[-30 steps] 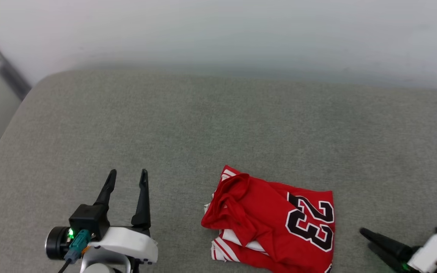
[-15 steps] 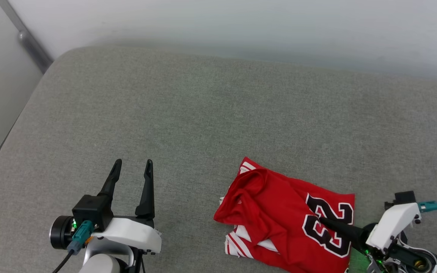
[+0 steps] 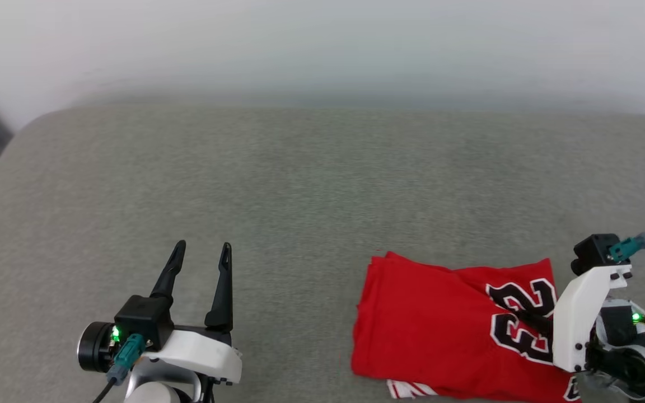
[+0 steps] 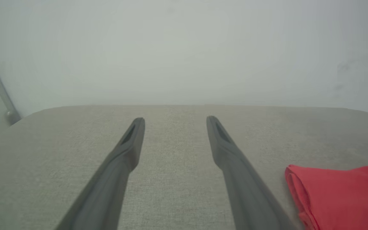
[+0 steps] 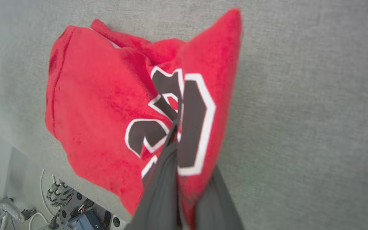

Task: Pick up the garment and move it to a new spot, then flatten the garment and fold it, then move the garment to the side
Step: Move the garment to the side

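The garment point(image 3: 434, 330) carries a black, white-outlined number "23" point(image 3: 521, 319), turned sideways in the head view. In the right wrist view the digits are creased and only partly legible.

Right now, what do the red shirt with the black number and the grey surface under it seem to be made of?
Red shirt with black white-edged number: soft knit cloth, probably jersey; matte, slightly fuzzy, bunching limply. Grey cushioned surface: seemingly woven upholstery fabric over padding; matte, finely flecked grain, rounded corner.
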You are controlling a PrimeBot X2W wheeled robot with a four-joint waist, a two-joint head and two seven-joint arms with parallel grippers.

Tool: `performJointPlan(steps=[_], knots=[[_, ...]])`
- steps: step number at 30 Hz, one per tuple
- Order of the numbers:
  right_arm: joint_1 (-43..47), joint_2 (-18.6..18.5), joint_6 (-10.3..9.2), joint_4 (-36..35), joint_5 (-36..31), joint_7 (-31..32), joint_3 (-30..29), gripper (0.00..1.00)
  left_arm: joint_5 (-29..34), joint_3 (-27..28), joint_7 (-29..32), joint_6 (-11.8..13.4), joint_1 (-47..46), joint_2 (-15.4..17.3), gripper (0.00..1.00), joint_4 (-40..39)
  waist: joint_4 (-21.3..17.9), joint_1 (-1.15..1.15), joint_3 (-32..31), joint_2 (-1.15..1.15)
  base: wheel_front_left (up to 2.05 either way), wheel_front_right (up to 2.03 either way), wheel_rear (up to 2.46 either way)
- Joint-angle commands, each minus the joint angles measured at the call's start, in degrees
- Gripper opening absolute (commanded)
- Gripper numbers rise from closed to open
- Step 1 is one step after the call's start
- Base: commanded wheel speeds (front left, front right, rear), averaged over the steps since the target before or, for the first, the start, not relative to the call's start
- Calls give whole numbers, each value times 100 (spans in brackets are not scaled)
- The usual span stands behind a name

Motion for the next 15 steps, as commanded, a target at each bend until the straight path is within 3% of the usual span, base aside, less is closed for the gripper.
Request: performJointPlan(steps=[1,7,15], knots=[[-83,-117,-2,-75,-195,85,37,0,59,-21,-13,-40,-40,-10,100,-29,-426,-1,33,0,0,0,0],[-423,-434,-3,-140,-885,269,149,0,147,-40,-12,-105,-180,16,100,-174,-1384,-1,402,0,0,0,0],[-1278,-574,-3,405,-1443,-328,-149,0,365,-173,309,-319,-772,318,100,-576,-2420,-1,1310,0,0,0,0]])
